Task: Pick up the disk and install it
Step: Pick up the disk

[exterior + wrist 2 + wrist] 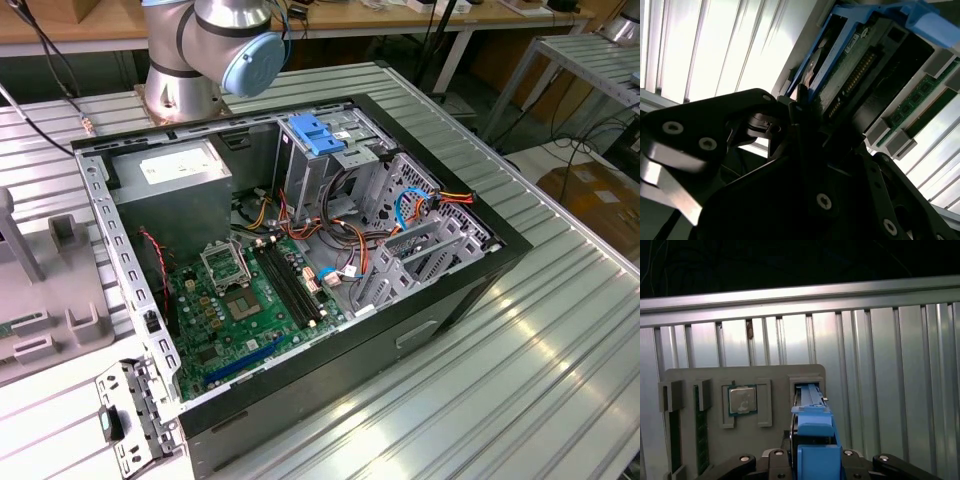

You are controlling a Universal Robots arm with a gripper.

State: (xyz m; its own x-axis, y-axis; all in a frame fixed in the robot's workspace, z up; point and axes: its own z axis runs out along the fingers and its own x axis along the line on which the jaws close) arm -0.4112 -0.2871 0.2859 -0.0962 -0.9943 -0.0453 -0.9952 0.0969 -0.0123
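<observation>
The disk stands on edge in a slot of the grey holder tray. The tray lies on the ribbed metal worktop, at the exterior view's left of the open computer case. In both wrist views the gripper sits astride the disk's near end, close against its light-blue carrier. You cannot tell whether the jaws pinch the carrier or merely bracket it.

The step in hand looks to be the pick-up. To do it well, I judge you want the jaws square on the carrier's long flat sides rather than on its end tab. Keep any pull in line with the slot walls so the disk does not bind or tip the tray. Mind the processor chip and the memory sticks seated in the same tray, just beside the slot.
</observation>
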